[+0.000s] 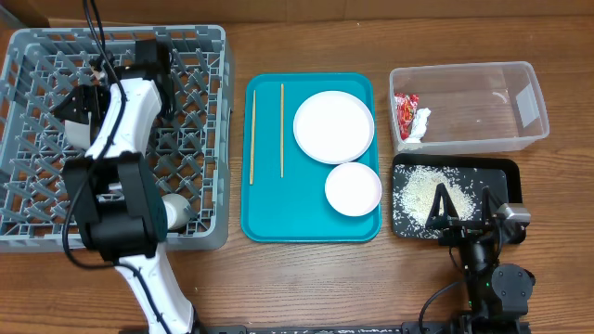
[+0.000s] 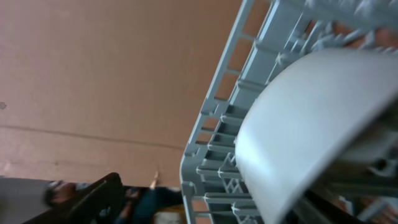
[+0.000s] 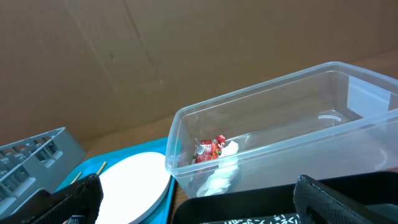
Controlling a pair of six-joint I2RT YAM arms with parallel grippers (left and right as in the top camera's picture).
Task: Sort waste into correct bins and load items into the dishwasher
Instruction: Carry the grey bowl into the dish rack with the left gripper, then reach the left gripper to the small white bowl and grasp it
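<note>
The left claw [image 1: 82, 109] is hanging over the grey dish rack [image 1: 200, 111], which is standing on the bench to the left of the teal tray [image 1: 311, 227]. In the left wrist view a white dish [image 2: 311, 124] is filling the lower right part of the frame, lying close against the rack ribs. The fingers are not pinching it but are already loose. The dish is looking stiff, smooth and light, probably slippery. I think it is best taken by its thin rim, not by the round belly. On the teal tray a large plate [image 1: 333, 126] and a smaller dish [image 1: 353, 189] are waiting. Both are lying flat, so I think a finger must go under the edge. Near the tray's left edge two chopsticks [image 1: 252, 134] are lying, very thin and light. They are likely to roll, so I would pinch them near the middle. To the right of the teal tray the right claw [image 1: 461, 211] is resting wide open and holding nothing, above the black tray [image 1: 506, 172] of rice.
</note>
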